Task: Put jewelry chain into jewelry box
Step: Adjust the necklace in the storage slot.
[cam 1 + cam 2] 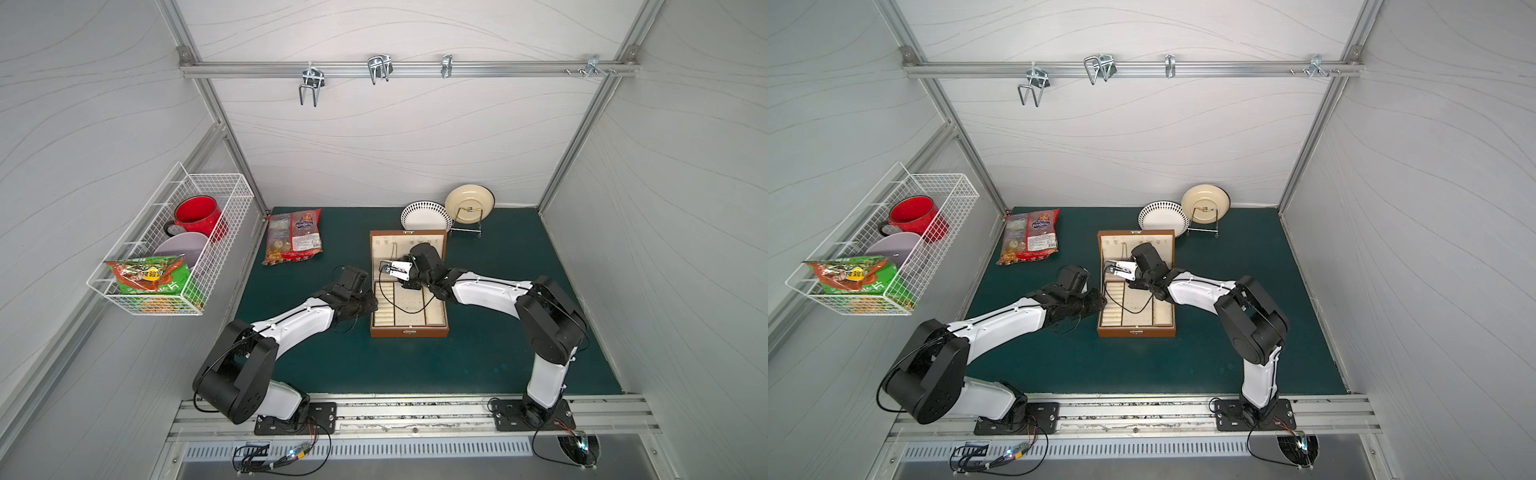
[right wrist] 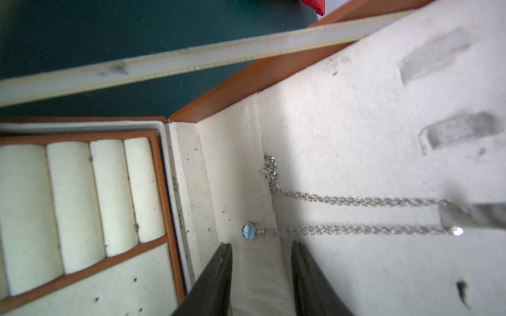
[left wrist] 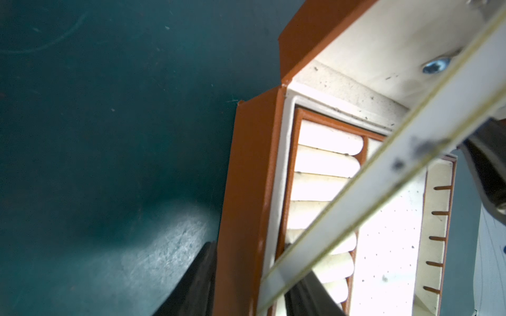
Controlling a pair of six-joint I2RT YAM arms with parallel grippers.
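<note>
The jewelry box (image 1: pixel 409 330) stands open on the green desk (image 1: pixel 415 365), its lid upright at the far side and its compartmented tray facing up. The jewelry chain (image 2: pixel 356 201) is already inside the box. It is draped over a clear hook (image 2: pixel 471 216) on the cream lid lining, and its two strands run down towards the fold where lid meets base. One strand ends in a small blue pendant (image 2: pixel 248 231) and the other in a little tangle of links. In both top views it shows only as a thin line on the lid (image 1: pixel 394 251).

The right fingers (image 2: pixel 213 281) are parted and hold nothing. They are aimed at the bottom of the lid, with the pendant lying just beyond the tip of one finger and the chain free of both.

The left fingers (image 3: pixel 194 287) straddle the box's left side wall, one outside on the desk side and one inside over the ring rolls. They are parted loosely around that wall, and the white lid strap (image 3: pixel 383 175) crossing the view hides part of the inner finger.
</note>
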